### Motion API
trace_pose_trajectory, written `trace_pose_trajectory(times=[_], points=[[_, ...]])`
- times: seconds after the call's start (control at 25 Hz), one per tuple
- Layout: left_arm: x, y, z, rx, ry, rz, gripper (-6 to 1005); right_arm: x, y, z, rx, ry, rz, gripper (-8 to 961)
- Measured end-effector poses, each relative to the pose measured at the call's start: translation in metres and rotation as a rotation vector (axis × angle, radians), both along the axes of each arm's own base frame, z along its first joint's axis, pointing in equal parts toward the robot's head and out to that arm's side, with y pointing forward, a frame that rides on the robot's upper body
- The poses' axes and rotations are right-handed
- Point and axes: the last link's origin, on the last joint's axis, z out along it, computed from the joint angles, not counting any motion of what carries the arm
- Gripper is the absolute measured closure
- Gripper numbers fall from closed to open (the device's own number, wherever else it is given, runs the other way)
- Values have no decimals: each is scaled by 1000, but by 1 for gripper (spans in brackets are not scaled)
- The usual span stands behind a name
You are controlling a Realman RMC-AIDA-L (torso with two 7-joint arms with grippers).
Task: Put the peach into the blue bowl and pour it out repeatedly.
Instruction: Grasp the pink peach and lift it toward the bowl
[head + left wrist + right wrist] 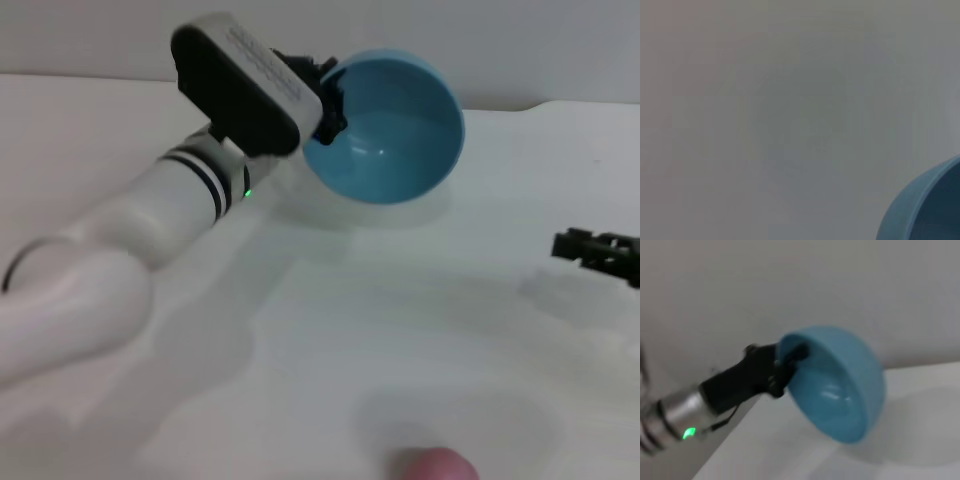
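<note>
Left pincer [325, 100]: clamped on the rim of the blue bowl [385, 125], at the far side of the desk [400, 330]; the right wrist view shows its dark fingers [790, 357] gripping over the bowl's edge.
Blue bowl: held up off the desk and tipped hard onto its side, its open mouth facing the near edge; nothing shows inside it. The left wrist view catches only a curve of its rim [925, 205].
Peach [435, 466]: on the desk at the very near edge of the head view, only its top showing; well apart from the bowl and the left pincer, on the side the bowl's mouth faces.
Right pincer [590, 248]: high over the desk at the right edge, away from both bowl and peach; whether its fingers are parted or closed I cannot tell.
</note>
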Motion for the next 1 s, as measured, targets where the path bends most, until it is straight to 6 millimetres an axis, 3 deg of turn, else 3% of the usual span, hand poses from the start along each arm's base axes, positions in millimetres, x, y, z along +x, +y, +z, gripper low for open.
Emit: trace_pose_trajectory(times=[0.36,0.52,0.68,1.0], points=[[-1,31,48,-314,-141,333,1001,-34,8,-31,-211,-98,164,560],[-9,35,69,-395,-192,432,1001,-50,13,-48,-347,-187,205,560],[-13,29,73,-446,-192,462,1001,-70,17,-70,-489,-275,252,559],[-21,16,74,-562,-143,590,1000,-89,14,-92,-636,-398,295,559]])
